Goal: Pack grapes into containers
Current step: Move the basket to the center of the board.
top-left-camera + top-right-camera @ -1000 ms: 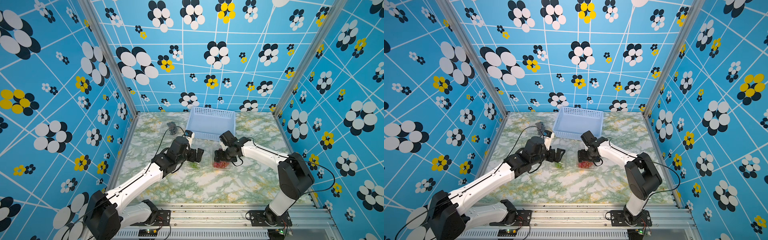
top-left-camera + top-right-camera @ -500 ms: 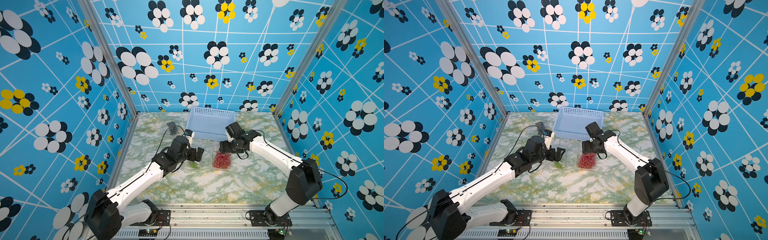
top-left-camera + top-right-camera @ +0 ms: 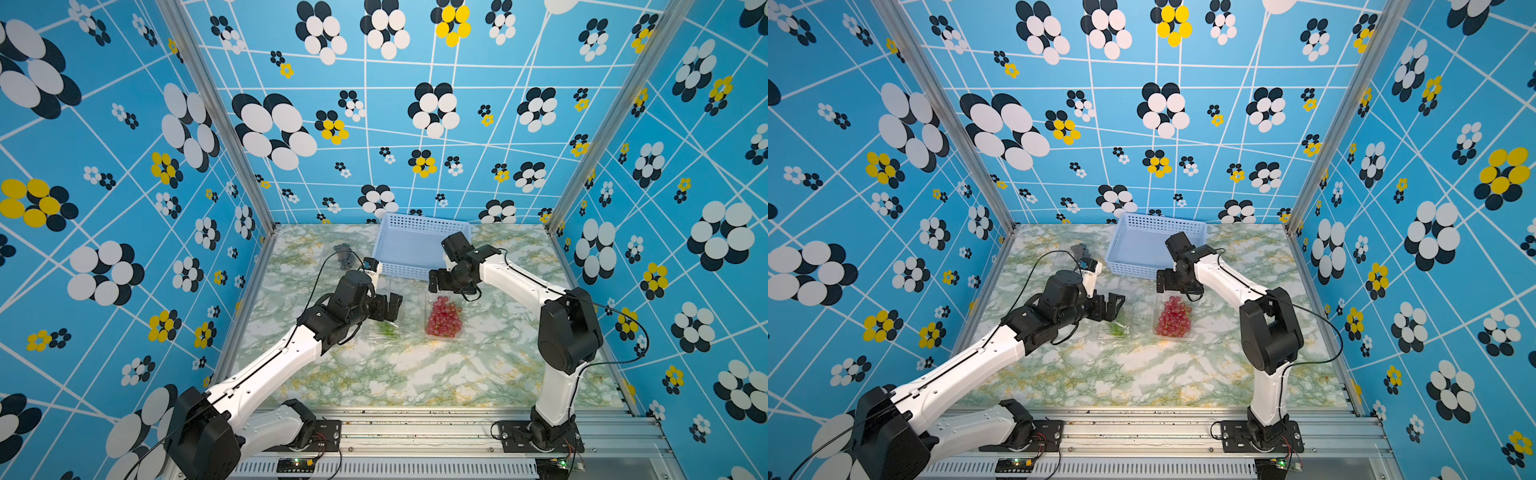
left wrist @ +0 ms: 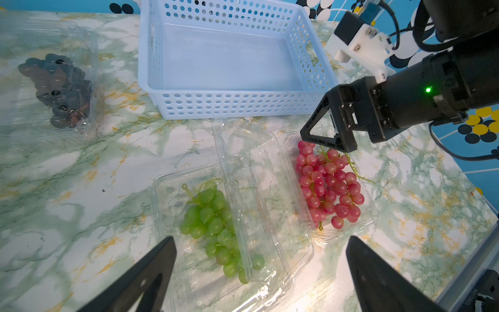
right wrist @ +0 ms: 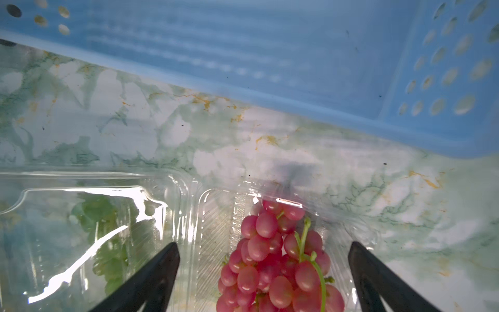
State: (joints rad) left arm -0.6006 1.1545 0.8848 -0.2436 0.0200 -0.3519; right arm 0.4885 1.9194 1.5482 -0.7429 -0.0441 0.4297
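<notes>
A bunch of red grapes (image 3: 444, 319) (image 4: 328, 183) (image 5: 270, 256) lies in an open clear container (image 4: 340, 234). My right gripper (image 3: 439, 283) (image 3: 1166, 283) (image 5: 263, 248) hangs open over that container's far end, holding nothing. Beside it, light green grapes (image 3: 386, 328) (image 4: 213, 218) lie in a second clear container (image 4: 167, 194) whose lid (image 4: 243, 151) stands half raised. My left gripper (image 3: 390, 307) (image 4: 260, 243) is open high above this container, empty. Dark grapes (image 3: 344, 254) (image 4: 58, 86) sit in a clear container at the back left.
An empty light-blue perforated basket (image 3: 401, 272) (image 4: 237, 108) (image 5: 297, 54) stands at the back, just behind the right gripper. Patterned walls enclose the marble table (image 3: 407, 374) on three sides. An aluminium rail (image 3: 415, 424) runs along the front.
My right gripper has let go of the red grapes, opened wider and drawn up and back toward the basket. The bunch stays in its container. The left arm has not moved.
</notes>
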